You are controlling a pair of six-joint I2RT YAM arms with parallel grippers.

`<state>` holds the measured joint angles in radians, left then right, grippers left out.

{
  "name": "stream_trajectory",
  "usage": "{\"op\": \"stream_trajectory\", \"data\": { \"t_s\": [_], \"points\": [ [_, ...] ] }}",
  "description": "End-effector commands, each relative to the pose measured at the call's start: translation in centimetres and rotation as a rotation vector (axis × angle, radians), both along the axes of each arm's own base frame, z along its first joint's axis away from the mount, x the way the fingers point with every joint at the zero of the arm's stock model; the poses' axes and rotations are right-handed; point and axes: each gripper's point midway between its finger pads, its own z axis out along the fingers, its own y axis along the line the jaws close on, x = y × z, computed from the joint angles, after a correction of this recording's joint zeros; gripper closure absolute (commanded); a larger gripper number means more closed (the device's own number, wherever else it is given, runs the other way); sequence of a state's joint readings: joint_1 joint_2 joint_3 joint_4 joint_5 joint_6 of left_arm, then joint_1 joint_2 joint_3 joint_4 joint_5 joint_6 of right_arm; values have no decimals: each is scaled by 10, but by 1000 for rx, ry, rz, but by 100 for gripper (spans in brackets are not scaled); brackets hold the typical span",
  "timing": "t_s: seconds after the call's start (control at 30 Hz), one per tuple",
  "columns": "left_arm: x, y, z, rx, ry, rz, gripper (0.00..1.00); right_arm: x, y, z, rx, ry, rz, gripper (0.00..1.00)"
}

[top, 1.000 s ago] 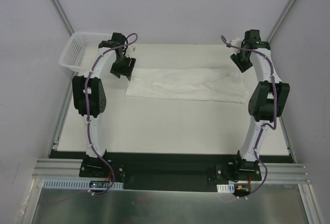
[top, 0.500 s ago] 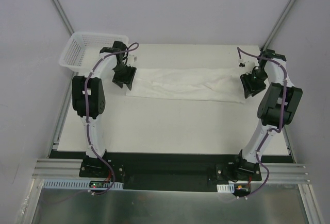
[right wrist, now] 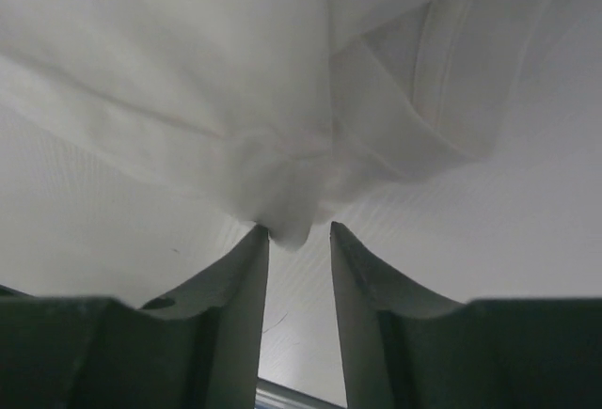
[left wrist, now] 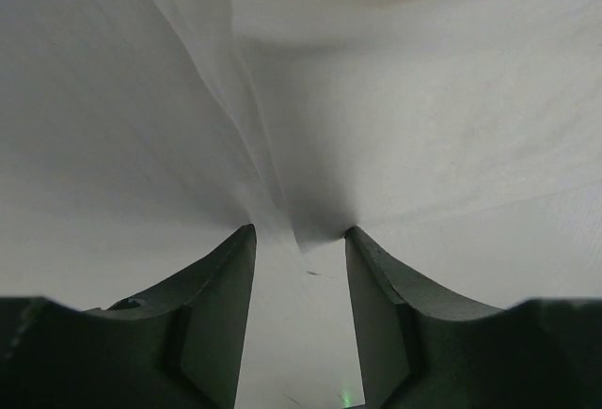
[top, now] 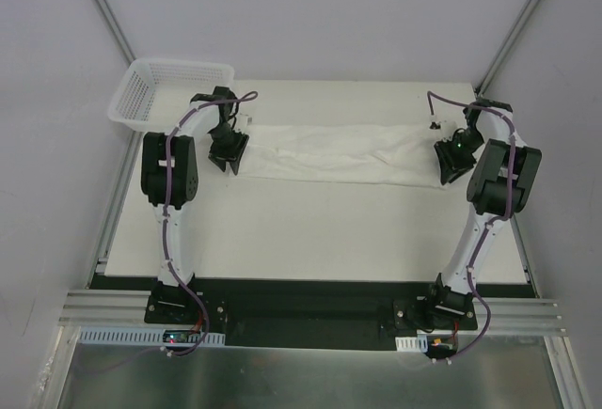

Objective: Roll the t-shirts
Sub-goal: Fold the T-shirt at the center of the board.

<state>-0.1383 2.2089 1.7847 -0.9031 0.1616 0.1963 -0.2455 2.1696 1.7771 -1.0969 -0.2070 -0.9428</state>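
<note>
From above, my left gripper [top: 227, 158] and right gripper [top: 450, 165] hide both ends of the t-shirt [top: 343, 151] — I can't tell whether either pinches cloth. Both wrist views crop it at some edges only — near folds are blurred.

The left gripper [left wrist: 299, 235] stands with its dark jaws apart, tips against the white t-shirt [left wrist: 442, 117], whose raised fold runs down into the gap between them.

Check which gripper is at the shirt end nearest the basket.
The left gripper, at the t-shirt's left end, close by the white mesh basket. The right gripper is at the opposite end, far from the basket.
</note>
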Motion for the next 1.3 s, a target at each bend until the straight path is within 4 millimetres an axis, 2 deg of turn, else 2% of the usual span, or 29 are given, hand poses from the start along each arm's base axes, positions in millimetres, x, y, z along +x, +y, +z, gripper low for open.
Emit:
{"op": "stream_trajectory", "data": {
  "t_s": [0.0,0.07,0.17,0.2,0.27,0.4,0.43,0.57,0.7,0.77,0.8,0.83,0.87,0.9,0.97,1.0,1.13,1.23,1.27],
  "points": [
    [-2,4,0,36,12,-40,60,0,0,-1,48,15,34,71],
    [-3,4,-4,37,26,-43,65,-1,0,-4,50,25,43,76],
    [-9,7,-9,49,44,-56,80,-6,-4,-9,35,45,66,78],
    [-12,7,-10,52,53,-59,90,-8,-5,-11,32,53,71,80],
    [-24,8,-10,51,70,-66,100,-12,-9,-12,24,64,85,83],
    [-51,9,-3,36,101,-61,100,-24,-21,-12,8,79,95,89],
    [-63,10,1,27,108,-62,100,-30,-23,-10,4,85,97,92],
    [-89,12,11,21,120,-60,100,-50,-26,-10,9,109,116,95],
    [-112,12,15,6,137,-53,100,-73,-22,-14,11,151,137,93],
    [-125,14,17,6,151,-50,100,-79,-24,-12,-11,158,132,83],
    [-130,16,18,14,158,-47,95,-79,-25,-8,-21,153,115,79],
    [-132,18,26,22,148,-45,86,-77,-26,-1,-27,137,108,71],
    [-134,20,31,30,147,-47,78,-75,-26,8,-24,112,97,68],
    [-133,21,38,33,135,-51,65,-62,-28,30,-40,35,90,66],
    [-135,21,54,31,112,-51,58,-52,-23,53,-23,-28,82,63],
    [-129,19,65,18,73,-54,53,-40,-24,72,-33,-89,79,61],
    [-108,8,80,-33,16,-58,50,-22,-1,106,35,-174,88,58],
    [-88,-3,83,-74,-1,-56,50,-12,31,115,83,-195,111,57],
    [-83,-4,84,-80,-6,-55,49,-10,48,115,101,-187,126,57]
  ]
}}
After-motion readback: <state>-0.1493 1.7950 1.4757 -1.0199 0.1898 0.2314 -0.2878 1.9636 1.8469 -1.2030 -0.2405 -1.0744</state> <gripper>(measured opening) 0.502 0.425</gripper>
